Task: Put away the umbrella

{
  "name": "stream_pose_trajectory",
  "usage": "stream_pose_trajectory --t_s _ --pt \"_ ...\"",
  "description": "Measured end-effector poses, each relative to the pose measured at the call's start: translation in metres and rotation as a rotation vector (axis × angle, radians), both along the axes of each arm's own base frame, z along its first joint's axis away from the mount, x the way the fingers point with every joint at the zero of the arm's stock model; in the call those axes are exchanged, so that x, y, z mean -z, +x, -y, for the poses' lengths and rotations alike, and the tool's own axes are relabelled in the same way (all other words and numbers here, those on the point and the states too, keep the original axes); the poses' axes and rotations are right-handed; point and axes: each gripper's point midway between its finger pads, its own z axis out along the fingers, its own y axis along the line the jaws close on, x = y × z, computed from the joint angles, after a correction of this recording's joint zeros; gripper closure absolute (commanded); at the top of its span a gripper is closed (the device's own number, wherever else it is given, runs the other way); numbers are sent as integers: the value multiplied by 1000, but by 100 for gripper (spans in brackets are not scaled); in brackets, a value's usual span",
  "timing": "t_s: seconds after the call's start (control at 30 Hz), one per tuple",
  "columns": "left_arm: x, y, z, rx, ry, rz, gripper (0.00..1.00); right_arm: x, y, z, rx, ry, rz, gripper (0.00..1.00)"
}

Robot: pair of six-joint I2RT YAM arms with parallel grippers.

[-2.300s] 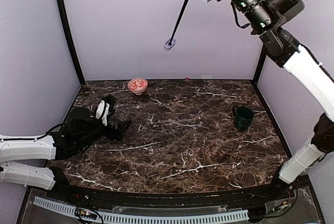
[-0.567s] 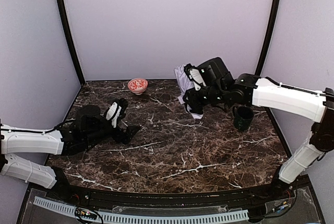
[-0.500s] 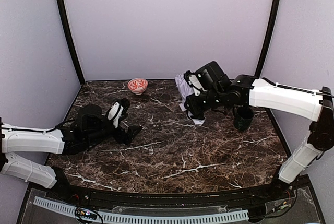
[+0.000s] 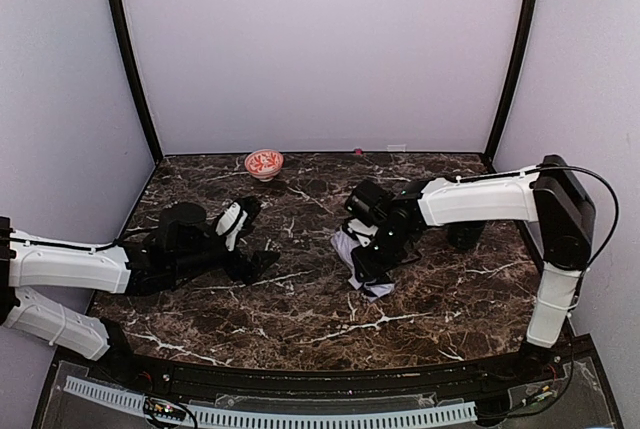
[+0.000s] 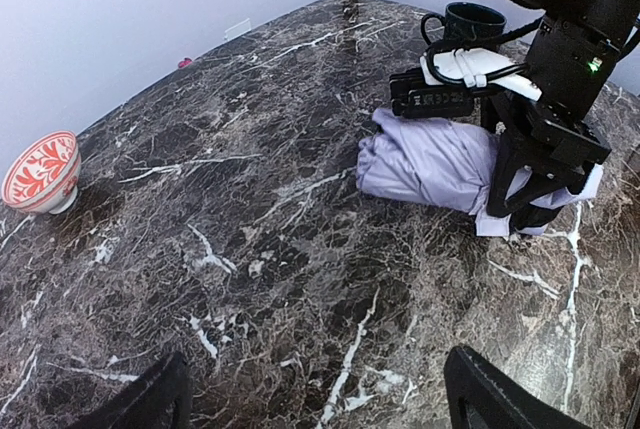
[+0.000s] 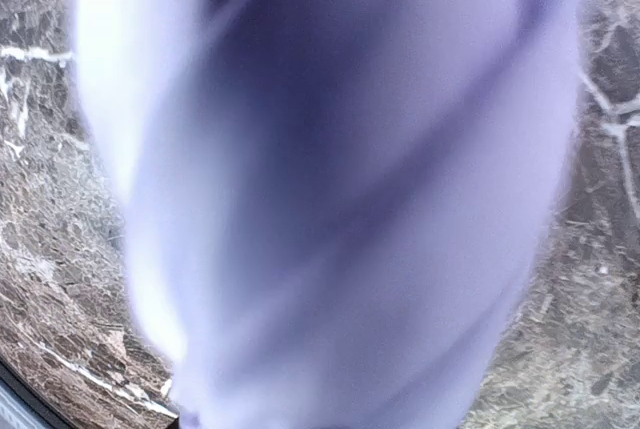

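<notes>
Right gripper (image 4: 372, 249) is clamping the umbrella (image 4: 347, 246), holding it low over the table (image 4: 300, 319). Left gripper (image 4: 248, 241) is sitting wide open, well apart. Left wrist view is showing the grip; right wrist is showing only blurred fabric.

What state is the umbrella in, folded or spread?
Folded: the umbrella is a compact lavender bundle with its canopy collapsed, gripped by the right gripper.

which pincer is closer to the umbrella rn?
Right. The right pincer is clamped on the folded umbrella, low over the table. The left pincer is open and apart from it, off to the umbrella's left, facing it.
</notes>
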Motion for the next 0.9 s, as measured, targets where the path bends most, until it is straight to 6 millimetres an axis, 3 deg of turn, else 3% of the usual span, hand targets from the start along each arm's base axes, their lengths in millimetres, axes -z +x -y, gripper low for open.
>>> stream_pose_trajectory --t_s 0.07,0.13,0.17,0.27,0.4,0.53,0.67,0.73,0.8,0.9 --pt "1 0 0 3 7 1 10 7 -3 -2 -7 1 -29 34" --pt "3 -2 0 8 16 0 10 12 -5 -3 -11 3 -48 3" --pt "4 -2 0 9 20 -2 10 16 -6 -4 -19 2 -61 1" --pt "5 -3 -1 12 29 -4 10 19 -8 -6 -33 0 -80 1" --pt "6 -3 -1 14 35 -2 10 1 -2 -18 -55 47 -59 1" --pt "7 -3 -1 16 41 -1 10 -38 4 -24 -77 122 -1 1" --pt "7 -4 -1 19 46 3 10 -86 8 -12 -67 192 71 19" --pt "7 -4 -1 21 48 4 10 -100 7 -2 -55 212 89 25" --pt "8 -4 -1 22 54 3 10 -101 1 7 -52 214 80 26" --pt "11 -4 -1 23 61 0 10 -83 -13 21 -38 186 19 26"
